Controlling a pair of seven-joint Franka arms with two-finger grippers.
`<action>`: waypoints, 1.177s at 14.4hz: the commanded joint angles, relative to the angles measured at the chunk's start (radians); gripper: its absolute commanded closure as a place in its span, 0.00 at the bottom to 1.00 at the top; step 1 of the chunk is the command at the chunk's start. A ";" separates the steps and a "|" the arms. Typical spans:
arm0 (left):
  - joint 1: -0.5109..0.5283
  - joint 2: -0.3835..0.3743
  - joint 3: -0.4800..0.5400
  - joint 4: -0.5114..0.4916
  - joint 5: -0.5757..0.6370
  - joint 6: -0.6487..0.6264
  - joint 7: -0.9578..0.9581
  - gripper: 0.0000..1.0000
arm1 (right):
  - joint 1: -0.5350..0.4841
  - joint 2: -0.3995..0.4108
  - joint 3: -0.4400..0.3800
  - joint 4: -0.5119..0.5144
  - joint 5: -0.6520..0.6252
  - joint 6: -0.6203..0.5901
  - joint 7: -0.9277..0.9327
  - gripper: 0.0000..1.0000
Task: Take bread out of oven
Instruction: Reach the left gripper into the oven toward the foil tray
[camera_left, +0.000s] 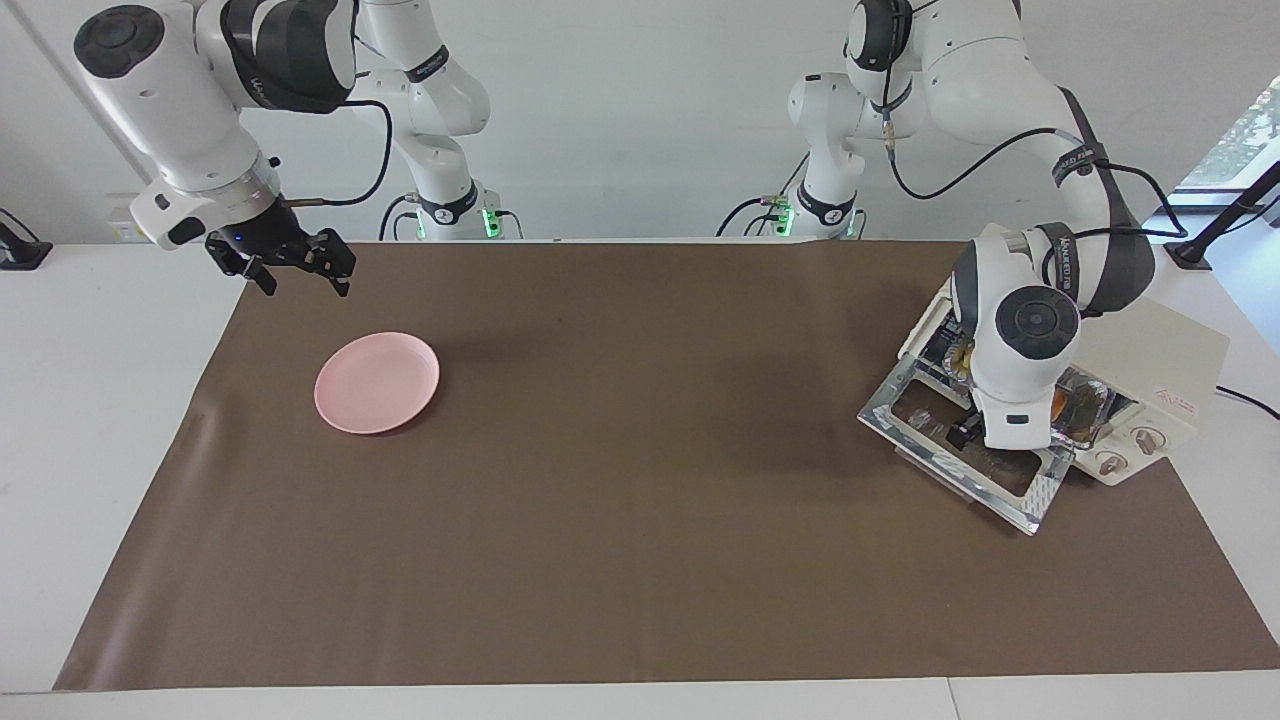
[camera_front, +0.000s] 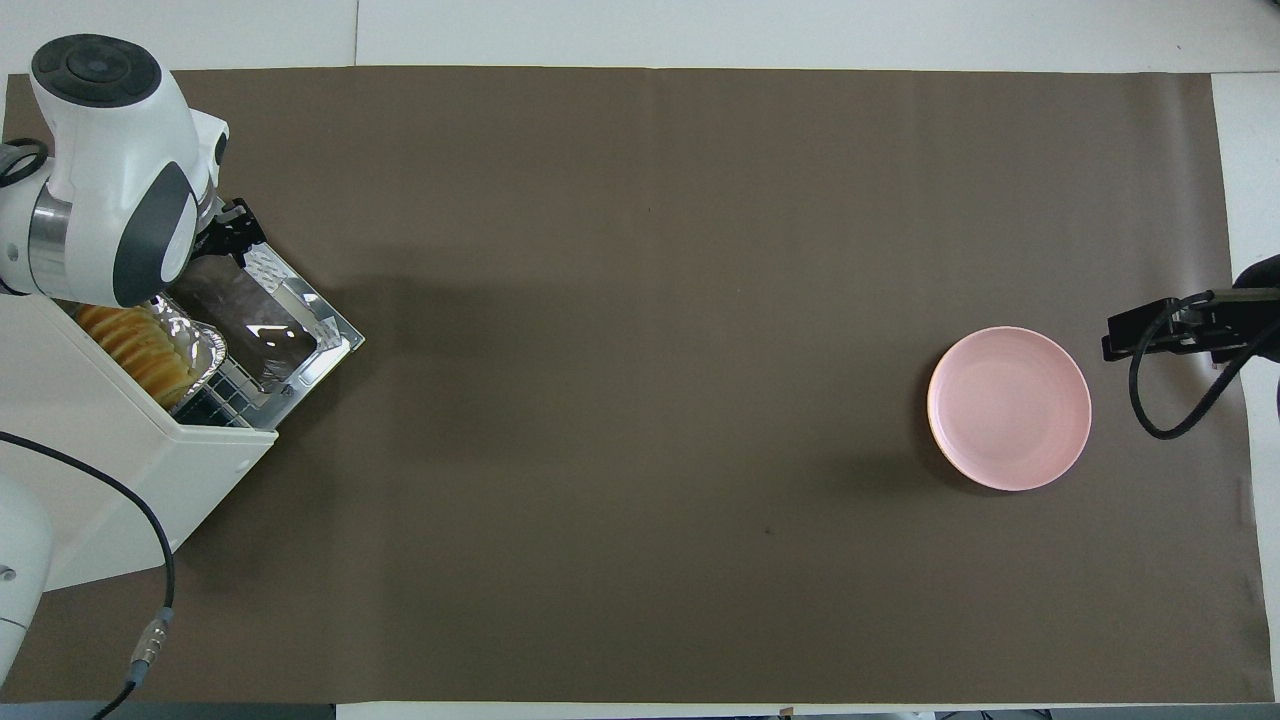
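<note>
The cream-white oven (camera_left: 1170, 350) stands at the left arm's end of the table, its shiny drop-down door (camera_left: 1000, 485) lying open. In the overhead view the oven (camera_front: 100, 450) holds the golden ridged bread (camera_front: 135, 345), which lies in a crinkled foil tray (camera_front: 200, 345) on the rack. In the facing view only a sliver of the bread (camera_left: 962, 358) shows past the arm. My left gripper (camera_left: 965, 432) hangs low over the open door in front of the oven mouth; it also shows in the overhead view (camera_front: 235, 232). My right gripper (camera_left: 300, 272) waits open and empty in the air.
A round pink plate (camera_left: 377, 382) lies on the brown mat (camera_left: 640, 520) toward the right arm's end; it also shows in the overhead view (camera_front: 1009, 407). The right gripper (camera_front: 1135, 338) is over the mat's edge beside the plate. A black cable (camera_front: 150, 560) runs beside the oven.
</note>
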 joint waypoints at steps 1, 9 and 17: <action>0.005 -0.013 0.000 -0.029 0.028 0.017 -0.020 0.00 | 0.002 -0.046 0.003 -0.067 -0.014 0.036 0.015 0.00; 0.008 -0.028 0.006 -0.075 0.028 0.036 -0.024 0.00 | 0.001 -0.046 0.003 -0.068 -0.014 0.046 0.015 0.00; 0.021 -0.036 0.006 -0.111 0.028 0.097 -0.070 0.00 | 0.001 -0.046 0.003 -0.067 -0.014 0.046 0.012 0.00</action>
